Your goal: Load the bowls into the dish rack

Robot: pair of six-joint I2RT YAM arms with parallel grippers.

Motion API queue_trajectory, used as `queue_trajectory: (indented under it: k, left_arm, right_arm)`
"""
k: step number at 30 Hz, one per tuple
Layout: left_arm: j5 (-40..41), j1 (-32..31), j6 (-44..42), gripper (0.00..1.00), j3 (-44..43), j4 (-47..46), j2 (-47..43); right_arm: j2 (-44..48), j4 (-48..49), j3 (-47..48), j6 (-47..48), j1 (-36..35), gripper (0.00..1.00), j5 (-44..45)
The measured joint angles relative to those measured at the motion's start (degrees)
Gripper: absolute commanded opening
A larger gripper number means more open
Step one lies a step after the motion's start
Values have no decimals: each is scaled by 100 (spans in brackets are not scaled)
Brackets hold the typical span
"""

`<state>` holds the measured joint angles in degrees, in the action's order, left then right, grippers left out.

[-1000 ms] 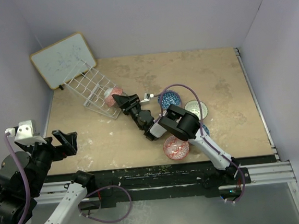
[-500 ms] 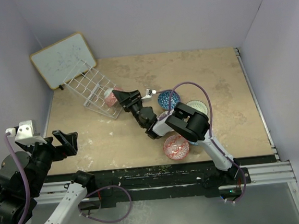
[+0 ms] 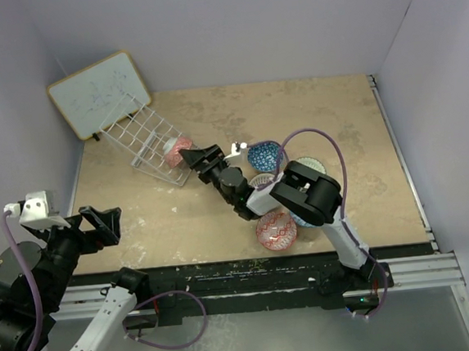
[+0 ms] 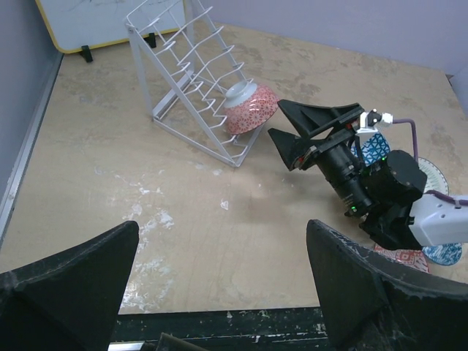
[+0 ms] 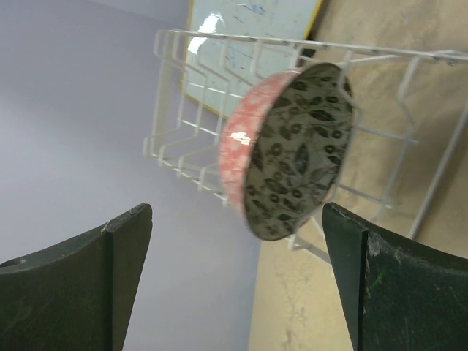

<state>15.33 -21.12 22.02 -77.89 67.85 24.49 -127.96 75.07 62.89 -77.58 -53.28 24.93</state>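
The white wire dish rack (image 3: 137,139) stands tilted at the back left. A red bowl (image 3: 175,152) with a dark-patterned inside leans in its lower right end; it also shows in the left wrist view (image 4: 250,110) and the right wrist view (image 5: 292,153). My right gripper (image 3: 198,157) is open and empty, with its tips just short of that bowl (image 5: 238,219). A blue bowl (image 3: 264,155), a red bowl (image 3: 276,231) and a cream bowl (image 3: 311,165) lie around the right arm; others are partly hidden under it. My left gripper (image 3: 101,224) is open and empty at the near left (image 4: 219,234).
A wood-framed whiteboard (image 3: 100,93) leans against the back left wall behind the rack. Purple walls close the table on the left, back and right. The right arm stretches diagonally across the middle of the table. White smears mark the table near the left front (image 4: 146,219).
The right arm's elbow has swung to the right while its open gripper stayed by the red bowl in the rack. The left arm has barely moved.
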Motion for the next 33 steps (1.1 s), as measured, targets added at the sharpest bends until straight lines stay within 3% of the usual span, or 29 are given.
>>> queue_trajectory:
  k: [10,16,23,33]
  left_arm:
    - [7,0,11,99,-66,0,48]
    - [31,0,118,99,-140,0,83]
    - [98,0,140,99,-284,0,229]
    - [122,0,140,99,-734,72,494]
  right_arm:
    - [1021,-330,-555,221,-94,100,-72]
    - [1928,-1073,-1274,426,-229,100,-254]
    - [3423,-3244,-1134,1270,-455,100,-372]
    - [4409,-7978,424,2841,-557,98,157]
